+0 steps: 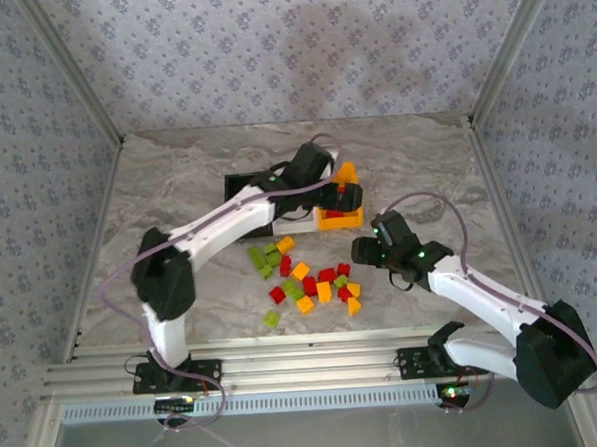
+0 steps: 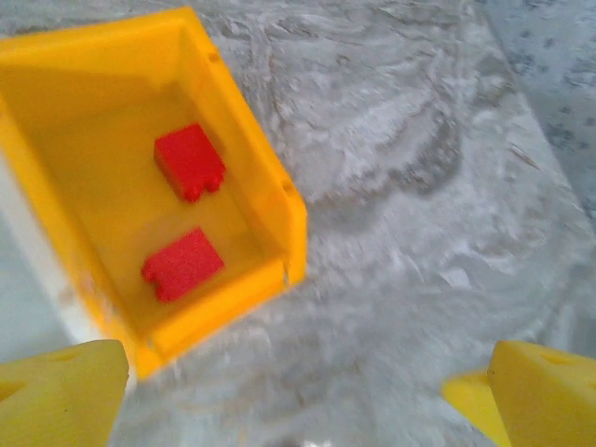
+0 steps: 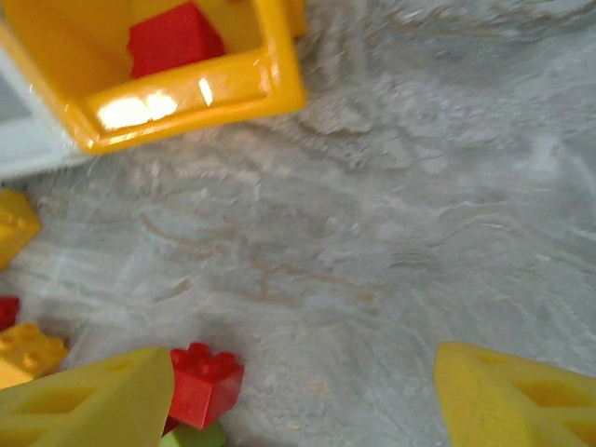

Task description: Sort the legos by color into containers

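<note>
The orange-yellow container [image 2: 279, 200] holds two red legos [image 2: 189, 160] [image 2: 182, 264]. My left gripper [image 2: 303, 410] hovers above and just to the right of it, open, with nothing between its yellow fingers [image 2: 60, 391]. From above, the left gripper [image 1: 342, 181] sits over the orange-yellow container [image 1: 340, 219], beside the white one [image 1: 294, 225] and the black one [image 1: 245, 190]. Loose red, green and yellow legos [image 1: 306, 278] lie in front of the containers. My right gripper [image 3: 303, 400] is open low over bare table, a red lego [image 3: 205, 382] lying on the table below, beyond its left finger.
In the right wrist view the orange-yellow container's [image 3: 270, 88] near corner is at the upper left, with the white container's wall [image 3: 23, 140] beside it. Yellow legos [image 3: 14, 223] lie at the left edge. Patterned walls enclose the marble table [image 1: 176, 180] on three sides.
</note>
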You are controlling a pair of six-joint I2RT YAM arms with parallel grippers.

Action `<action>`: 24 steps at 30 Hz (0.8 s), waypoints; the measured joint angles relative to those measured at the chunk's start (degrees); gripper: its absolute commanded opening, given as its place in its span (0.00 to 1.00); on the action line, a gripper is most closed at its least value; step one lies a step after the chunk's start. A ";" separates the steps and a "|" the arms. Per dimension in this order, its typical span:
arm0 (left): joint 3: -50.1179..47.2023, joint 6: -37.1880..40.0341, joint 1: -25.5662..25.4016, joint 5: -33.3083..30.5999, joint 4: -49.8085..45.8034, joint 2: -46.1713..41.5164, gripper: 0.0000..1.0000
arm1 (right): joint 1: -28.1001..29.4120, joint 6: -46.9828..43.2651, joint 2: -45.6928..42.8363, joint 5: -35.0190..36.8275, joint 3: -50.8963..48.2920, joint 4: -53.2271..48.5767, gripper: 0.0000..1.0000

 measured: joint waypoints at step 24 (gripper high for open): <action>-53.09 -8.94 6.29 -18.32 -5.11 -57.48 1.00 | 17.81 -12.59 34.60 -2.99 20.63 8.02 0.71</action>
